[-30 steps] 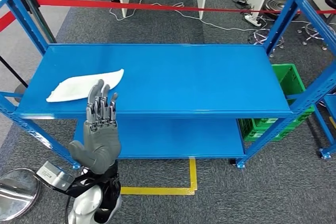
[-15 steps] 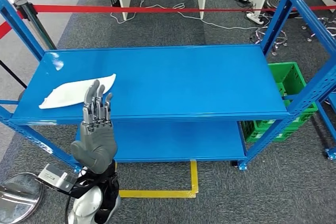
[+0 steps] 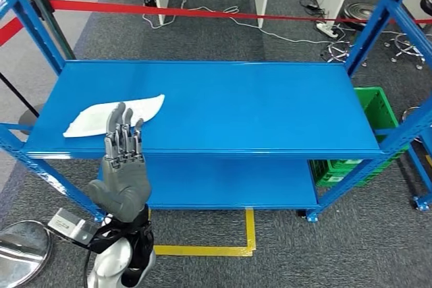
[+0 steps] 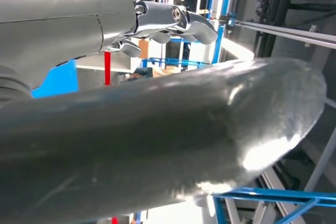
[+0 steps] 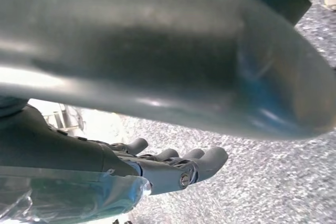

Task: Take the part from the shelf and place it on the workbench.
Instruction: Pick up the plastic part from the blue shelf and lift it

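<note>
The part is a flat, long white piece lying on the left end of the blue shelf's top board. My left hand is raised in front of the shelf's near edge, palm toward me and fingers straight up and apart, holding nothing. Its fingertips overlap the part's near edge in the head view; I cannot tell whether they touch. In the left wrist view the thick thumb and stretched fingers are empty. My right hand hangs over grey carpet with its fingers loosely extended and nothing in them.
A lower blue board lies under the top one. Blue uprights frame the shelf. A green crate stands at the right end. Red barrier tape runs behind. Yellow floor tape and a round metal base are near my feet.
The whole picture swayed left, then back right, so the camera moved. My left hand stays raised and spread before the part, at about the same place.
</note>
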Available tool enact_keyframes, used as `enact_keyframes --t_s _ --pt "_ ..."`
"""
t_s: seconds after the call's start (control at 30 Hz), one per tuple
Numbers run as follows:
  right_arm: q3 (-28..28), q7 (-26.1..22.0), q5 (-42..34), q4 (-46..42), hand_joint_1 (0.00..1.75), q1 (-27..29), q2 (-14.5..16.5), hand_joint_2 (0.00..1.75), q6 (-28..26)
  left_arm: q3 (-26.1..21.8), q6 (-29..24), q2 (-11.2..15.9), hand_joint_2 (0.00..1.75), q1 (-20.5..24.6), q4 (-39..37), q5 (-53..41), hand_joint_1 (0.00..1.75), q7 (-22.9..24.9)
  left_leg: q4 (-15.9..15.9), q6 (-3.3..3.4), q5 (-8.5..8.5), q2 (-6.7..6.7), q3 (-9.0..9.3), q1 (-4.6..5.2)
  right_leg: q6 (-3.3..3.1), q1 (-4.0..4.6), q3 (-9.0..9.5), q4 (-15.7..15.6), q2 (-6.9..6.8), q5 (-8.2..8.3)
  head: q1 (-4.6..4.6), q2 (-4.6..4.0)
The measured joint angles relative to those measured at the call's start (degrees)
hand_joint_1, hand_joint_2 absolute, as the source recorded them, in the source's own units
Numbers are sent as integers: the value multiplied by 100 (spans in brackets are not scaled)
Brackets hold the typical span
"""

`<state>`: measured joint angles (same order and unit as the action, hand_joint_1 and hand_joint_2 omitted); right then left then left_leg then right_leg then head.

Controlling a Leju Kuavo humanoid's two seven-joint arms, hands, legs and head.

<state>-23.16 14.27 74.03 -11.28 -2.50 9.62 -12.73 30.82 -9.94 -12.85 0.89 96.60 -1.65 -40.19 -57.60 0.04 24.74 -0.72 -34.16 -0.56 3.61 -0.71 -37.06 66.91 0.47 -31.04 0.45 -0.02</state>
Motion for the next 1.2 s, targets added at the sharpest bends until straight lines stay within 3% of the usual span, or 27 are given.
enact_keyframes --t_s 0.07,0.1,0.13,0.23,0.3,0.4,0.47,0.53,0.6,0.63,0.67,0.73,0.77,0.83,0.93,1.0,1.07,1.1,1.13,1.2 --pt "-32 -16 0 0 0 4 0 0 9 -1 -41 1 0 -1 1 -43 0 0 -1 25 10 1 5 19 1 4 -352 697 0 -259 9 0" --pt "-45 -26 0 0 0 8 0 0 12 -2 -44 2 0 -1 1 -41 0 0 -1 31 15 -2 11 25 -4 5 -423 816 0 -245 10 0" --pt "-57 -37 -1 0 0 10 0 0 14 -2 -38 2 0 -1 1 -33 0 0 -2 31 21 -7 24 29 -14 5 -382 706 0 -123 10 0" --pt "-92 -64 -13 0 0 -7 1 0 3 0 0 2 0 -1 7 11 0 0 -11 -15 54 -21 77 40 -50 7 145 -381 -1 406 10 0" --pt "-103 -66 -22 0 0 -19 2 0 -5 1 34 3 0 0 13 35 0 0 -11 -74 63 -24 87 54 -87 20 326 -741 9 497 4 0" --pt "-111 -68 -40 0 0 -16 3 0 -3 2 68 5 0 2 21 50 0 -1 -4 -164 71 -21 82 40 -181 30 333 -776 18 521 3 0" --pt "-128 -78 -60 0 0 -21 5 0 5 3 82 11 0 3 37 58 0 -1 -306 -228 278 -9 -59 33 -244 6 342 -804 10 541 -19 0" --pt "-148 -89 -71 0 0 -26 7 0 12 4 92 20 0 3 44 66 0 -1 -1035 -276 641 0 -411 24 -275 2 340 -807 0 540 -43 0" --pt "-167 -90 -76 0 0 -22 7 0 14 2 95 25 0 -2 43 74 0 -1 -1575 -300 789 2 -692 18 -280 1 340 -807 -6 536 -43 0" --pt "-178 -90 -79 0 0 -21 7 0 16 2 97 26 0 -3 42 76 0 -1 -1547 -302 696 2 -689 15 -279 0 342 -807 -5 535 -43 0" --pt "-188 -91 -81 0 0 -22 7 0 22 2 102 25 0 -3 43 79 0 -1 -1310 -299 514 4 -579 12 -273 -4 347 -806 -1 533 -43 0" --pt "-204 -90 -84 -1 0 -24 6 0 42 3 120 22 0 1 44 84 0 -1 -551 -290 145 17 -198 4 -235 2 354 -793 12 520 -49 0" --pt "-216 -78 -85 -1 0 -25 5 0 57 4 133 19 0 4 44 89 0 -1 -254 -263 56 15 -49 4 -203 12 350 -786 19 514 -49 0" --pt "-238 -19 -86 -1 0 -26 4 0 103 5 157 14 0 6 44 102 0 -1 -7 -188 43 5 57 15 -130 31 341 -794 21 515 -41 0" --pt "-251 177 -97 0 0 -29 5 0 195 5 191 4 0 7 44 115 0 -1 26 -59 30 -1 65 10 -38 11 309 -734 9 448 -13 0" --pt "-273 306 -104 0 0 -34 5 0 249 7 215 -3 0 8 43 123 0 -1 39 -4 25 6 78 4 -7 9 80 -236 0 161 23 0" --pt "-312 387 -105 0 0 -30 4 0 283 7 233 -2 0 8 40 128 0 -1 38 22 30 10 80 17 3 11 -285 531 -2 -166 44 0" --pt "-330 435 -104 0 0 -27 4 0 286 7 241 -2 0 8 38 128 0 -1 38 27 32 8 83 22 4 12 -402 762 -1 -215 44 0" --pt "-349 494 -100 0 0 -26 4 0 277 7 250 -2 0 8 35 128 0 -1 38 27 34 5 89 25 1 13 -425 791 -1 -159 45 0" --pt "-380 628 -90 -1 0 -32 4 0 230 7 263 -3 0 9 32 128 0 -1 37 14 46 -2 114 24 -18 10 -146 198 -3 213 45 0"
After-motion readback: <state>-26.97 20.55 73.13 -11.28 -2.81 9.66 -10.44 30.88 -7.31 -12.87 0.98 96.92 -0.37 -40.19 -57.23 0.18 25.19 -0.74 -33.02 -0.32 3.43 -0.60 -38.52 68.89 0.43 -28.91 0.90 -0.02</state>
